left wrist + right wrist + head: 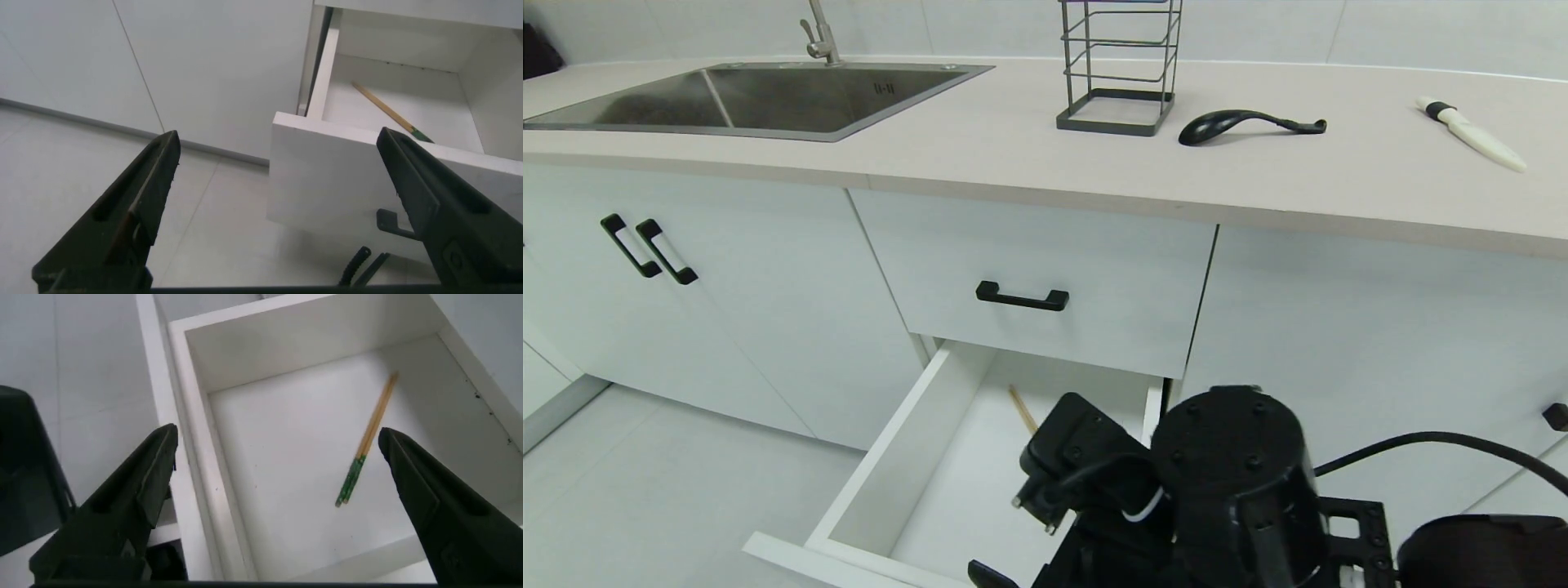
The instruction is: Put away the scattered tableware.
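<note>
The right gripper [278, 434] is hanging over the open drawer [192, 457]. Its two fingers are spread wide and it is holding nothing. The left gripper [278, 137] is sitting low, out by the drawer's near front. It is wide open too, with nothing in it.

A pair of chopsticks [365, 441] is already lying on the drawer floor. Two things are waiting up on the counter [1013, 155]. A black spoon [1241, 124] is lying just right of the wire rack [1115, 124]. A white knife [1470, 133] is lying well off to the right.

I am guessing the spoon is going next. It is looking light, hard and a bit slippery. Its handle is arching up off the counter, so the middle of the handle is looking like the best place to pinch. The knife is looking light and stiff too, and pinching across its thick middle seems safest.
</note>
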{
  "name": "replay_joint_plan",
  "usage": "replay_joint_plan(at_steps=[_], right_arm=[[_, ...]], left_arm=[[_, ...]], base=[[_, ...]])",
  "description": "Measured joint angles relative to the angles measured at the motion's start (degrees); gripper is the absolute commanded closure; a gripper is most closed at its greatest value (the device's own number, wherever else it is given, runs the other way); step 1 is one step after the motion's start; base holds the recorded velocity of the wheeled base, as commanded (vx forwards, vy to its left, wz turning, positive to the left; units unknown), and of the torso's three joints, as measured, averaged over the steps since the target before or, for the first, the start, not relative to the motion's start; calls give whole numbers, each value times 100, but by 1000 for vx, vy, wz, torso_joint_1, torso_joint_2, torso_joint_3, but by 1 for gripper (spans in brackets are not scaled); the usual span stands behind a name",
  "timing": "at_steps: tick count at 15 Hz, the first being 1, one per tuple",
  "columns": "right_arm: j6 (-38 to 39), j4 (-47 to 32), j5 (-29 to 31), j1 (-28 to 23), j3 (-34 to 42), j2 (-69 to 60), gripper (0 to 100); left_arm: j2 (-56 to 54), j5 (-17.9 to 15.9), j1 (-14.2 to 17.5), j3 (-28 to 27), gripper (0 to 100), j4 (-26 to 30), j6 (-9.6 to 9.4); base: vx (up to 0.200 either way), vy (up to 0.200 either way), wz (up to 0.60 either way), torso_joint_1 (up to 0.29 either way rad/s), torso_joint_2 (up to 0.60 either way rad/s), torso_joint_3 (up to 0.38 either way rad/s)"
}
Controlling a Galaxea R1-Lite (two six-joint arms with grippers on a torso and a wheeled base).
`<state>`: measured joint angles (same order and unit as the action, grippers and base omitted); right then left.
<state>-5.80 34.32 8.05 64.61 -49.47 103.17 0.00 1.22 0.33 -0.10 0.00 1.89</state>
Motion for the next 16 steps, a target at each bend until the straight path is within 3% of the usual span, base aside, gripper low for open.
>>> replay_joint_plan(at_steps=[3,6,14,16], right_arm=[[22,964,-729,-146,662,-258,0],[-2,1175,-1526,-404,1113,-468,0],[-235,1196,-1585,-889,2363,-1279,0],[-300,1178,-1264,-916,2577,-1471,0]], left_arm=[[0,-2,-2,0,0,2,0],[0,-2,-2,0,0,0,2],[0,0,0,0,0,0,2],[0,-2,0,0,0,0,2]], base=[[0,0,0,0,0,0],[0,0,0,0,0,0],[0,0,0,0,0,0],[0,0,0,0,0,0]])
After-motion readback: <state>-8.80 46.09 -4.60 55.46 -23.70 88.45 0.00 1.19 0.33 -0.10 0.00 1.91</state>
